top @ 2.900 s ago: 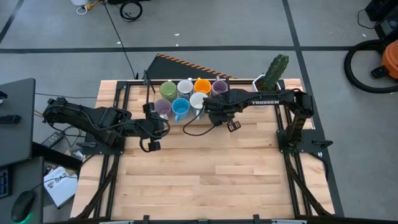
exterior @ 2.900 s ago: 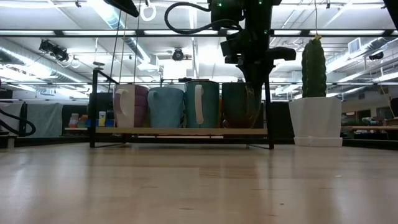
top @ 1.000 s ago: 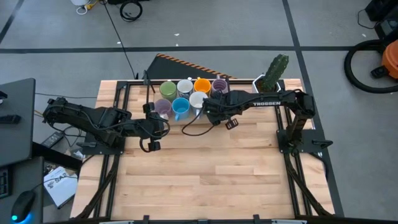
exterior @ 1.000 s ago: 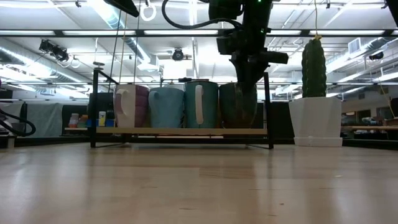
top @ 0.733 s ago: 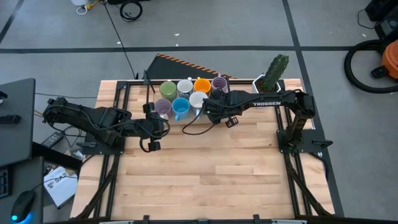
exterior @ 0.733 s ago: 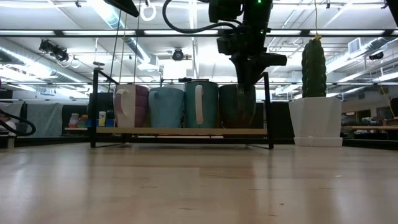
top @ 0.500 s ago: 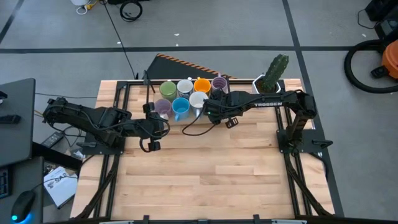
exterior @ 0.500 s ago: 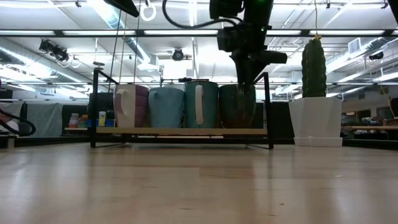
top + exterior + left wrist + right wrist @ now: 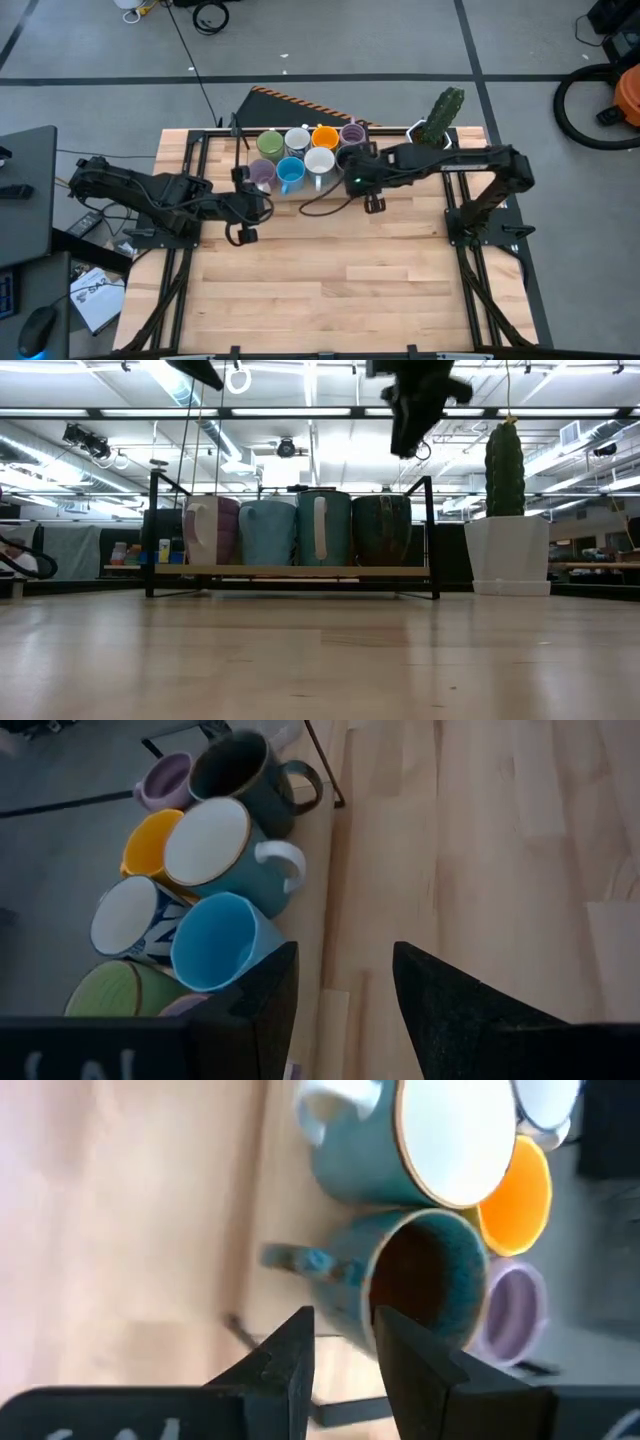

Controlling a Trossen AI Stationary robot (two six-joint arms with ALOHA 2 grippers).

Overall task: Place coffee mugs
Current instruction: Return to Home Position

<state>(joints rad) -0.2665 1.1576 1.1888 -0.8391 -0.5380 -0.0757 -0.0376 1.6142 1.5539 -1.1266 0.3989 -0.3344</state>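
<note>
Several coffee mugs stand bunched on a low wooden rack [image 9: 290, 571] at the table's far edge: green [image 9: 270, 146], blue [image 9: 290, 175], orange [image 9: 325, 137], lavender [image 9: 353, 135], a white-lined one [image 9: 320, 162] and others. The dark brown mug [image 9: 410, 1280] stands upright on its base at the bunch's right end [image 9: 382, 530]. My right gripper [image 9: 345, 1370] hangs open above it [image 9: 410, 420], touching nothing. My left gripper [image 9: 340, 1010] is open too, hovering in front of the rack's left end with nothing between its fingers.
A green cactus in a white faceted pot [image 9: 505, 540] stands just right of the rack at the far right [image 9: 440, 118]. The rack's black metal posts [image 9: 430, 510] rise beside the dark mug. Bare wooden tabletop [image 9: 330, 280] stretches toward the near edge.
My right gripper has risen from the dark brown mug's rim to well above it, shifted a little toward the table's right and near edges, and rolled about its own axis. The mug stays standing on the rack.
</note>
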